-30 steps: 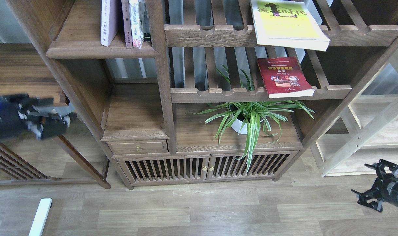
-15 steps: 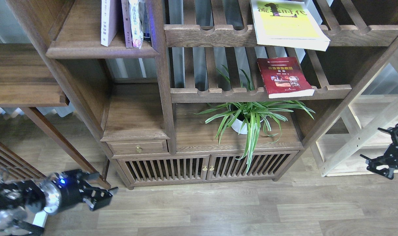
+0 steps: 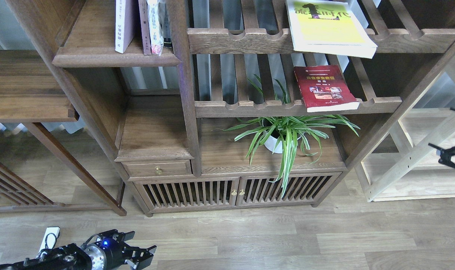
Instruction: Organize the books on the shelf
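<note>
- The yellow-green book (image 3: 330, 26) lies flat on the upper slatted rack (image 3: 250, 39) at top right, its corner overhanging the front rail; the red book (image 3: 325, 88) lies flat on the lower slatted rack (image 3: 257, 108), just below it.
- The pale white-lavender book (image 3: 123, 24) stands upright on the dark shelf (image 3: 114, 58) at top left, beside thinner volumes (image 3: 154, 26).
- All of these sit well apart from both end effectors: the left end effector (image 3: 139, 255) hangs low over the floor at bottom left, far under the shelf; the right end effector (image 3: 450, 155) is at the right edge, in front of the pale rack (image 3: 418, 150), lower than the red book and off to its right.
- Count: three task books, two slatted racks, one potted plant (image 3: 283, 135) on the cabinet surface (image 3: 227, 157).
- The left end effector's fingers are nearly wide open and grip nothing.
- The right end effector is mostly cut off by the edge; it seems empty, but I cannot tell how far it is open.
</note>
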Action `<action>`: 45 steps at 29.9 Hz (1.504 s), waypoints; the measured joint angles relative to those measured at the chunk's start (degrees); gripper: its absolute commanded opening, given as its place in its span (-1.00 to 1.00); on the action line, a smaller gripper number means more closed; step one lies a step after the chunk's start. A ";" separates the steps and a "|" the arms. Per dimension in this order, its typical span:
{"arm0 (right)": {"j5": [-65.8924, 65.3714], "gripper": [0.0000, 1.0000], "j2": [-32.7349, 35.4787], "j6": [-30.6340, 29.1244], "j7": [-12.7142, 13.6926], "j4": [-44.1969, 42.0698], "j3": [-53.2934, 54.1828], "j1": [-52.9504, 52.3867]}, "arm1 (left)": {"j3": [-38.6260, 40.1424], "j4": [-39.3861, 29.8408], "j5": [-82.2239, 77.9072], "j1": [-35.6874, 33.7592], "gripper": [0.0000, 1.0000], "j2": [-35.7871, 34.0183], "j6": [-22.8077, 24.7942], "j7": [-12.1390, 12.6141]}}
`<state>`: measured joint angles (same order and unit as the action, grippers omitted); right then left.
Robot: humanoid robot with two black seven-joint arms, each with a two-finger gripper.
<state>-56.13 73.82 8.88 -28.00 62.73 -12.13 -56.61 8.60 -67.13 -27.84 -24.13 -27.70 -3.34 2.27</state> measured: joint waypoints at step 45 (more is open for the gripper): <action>-13.13 0.99 -2.86 -18.26 17.62 12.36 13.39 -23.99 | 0.91 3.57 0.03 -0.83 0.72 2.65 -2.55 -1.92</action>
<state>-69.26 70.95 -9.38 -10.38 75.10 1.27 -80.60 9.51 -63.56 -27.81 -24.96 -25.05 -5.90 0.35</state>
